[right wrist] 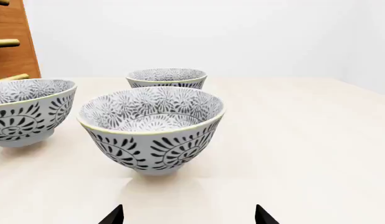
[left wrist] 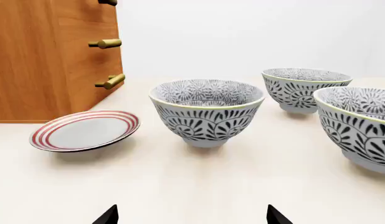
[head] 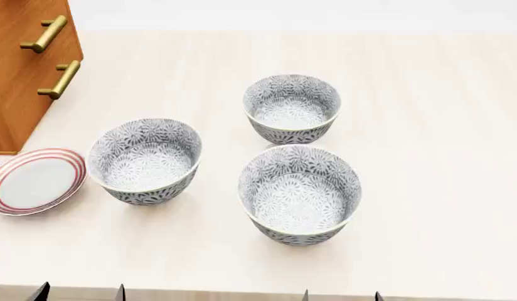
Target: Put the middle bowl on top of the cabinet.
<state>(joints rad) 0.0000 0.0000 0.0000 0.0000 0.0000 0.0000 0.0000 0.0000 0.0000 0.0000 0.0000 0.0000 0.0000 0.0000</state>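
Three identical grey floral bowls stand in a triangle on the pale table [head: 443,125]: a left bowl [head: 145,160] [left wrist: 207,114], a far bowl [head: 292,108] [right wrist: 166,78] and a near bowl [head: 300,193] [right wrist: 152,128]. I cannot tell which one is the middle bowl. The orange-brown cabinet [head: 24,69] [left wrist: 49,56] rises at the far left, its top out of view. At the table's near edge my left gripper [head: 80,293] [left wrist: 192,217] is open and faces the left bowl. My right gripper [head: 341,296] [right wrist: 188,216] is open and faces the near bowl. Neither touches anything.
A flat white plate with red stripes [head: 34,180] [left wrist: 85,130] lies left of the left bowl, just in front of the cabinet. Brass bar handles [head: 59,79] stick out from the cabinet front toward the bowls.
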